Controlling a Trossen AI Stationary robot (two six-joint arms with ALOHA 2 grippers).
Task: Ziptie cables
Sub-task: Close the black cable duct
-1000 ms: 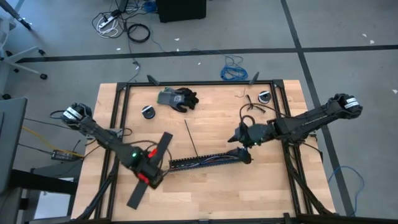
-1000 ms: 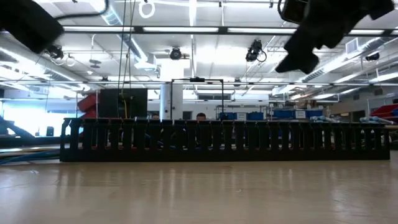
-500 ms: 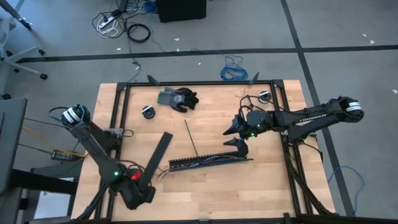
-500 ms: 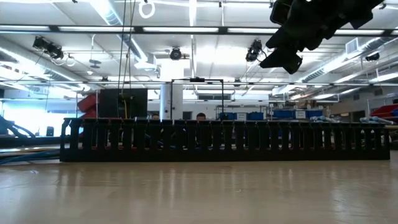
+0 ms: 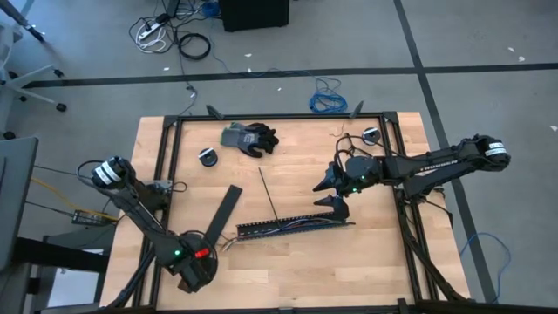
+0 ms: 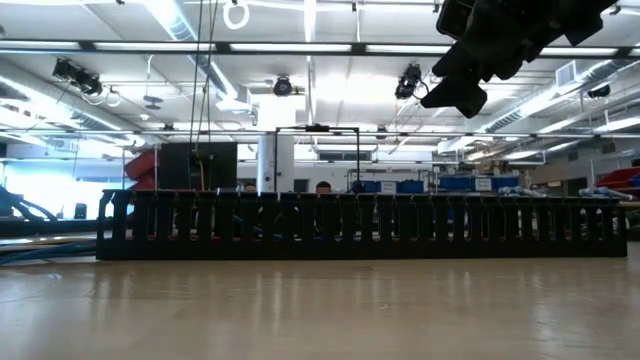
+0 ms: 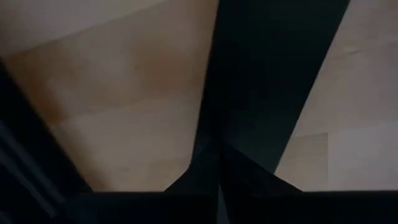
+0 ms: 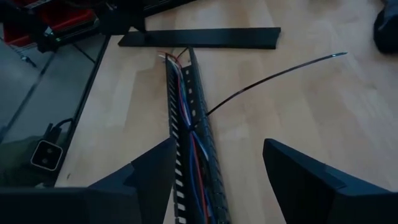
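A black slotted channel lies across the table's middle, with the cables of blue, red and white wire inside it. A thin black ziptie lies on the wood, one end at the channel. A flat black cover strip lies slanting left of the channel. My left gripper is shut and points down over the strip's near end. My right gripper hangs open above the channel's right end, touching nothing. My left gripper's shut fingers point straight down at the near end of the cover strip, along its length. The strip lies flat on the table. The gripper itself hides the spot, so I cannot tell whether the fingers touch the strip.
A dark glove lies at the far side, a small round thing beside it and another at the far right. Black frame rails run along the table's edges. Bare wood lies near the front edge.
My left gripper has gone from the middle of the cover strip toward the table's near edge and down, rolling about its own axis; the strip has kept its place. My right gripper has shifted a little toward the table's far side.
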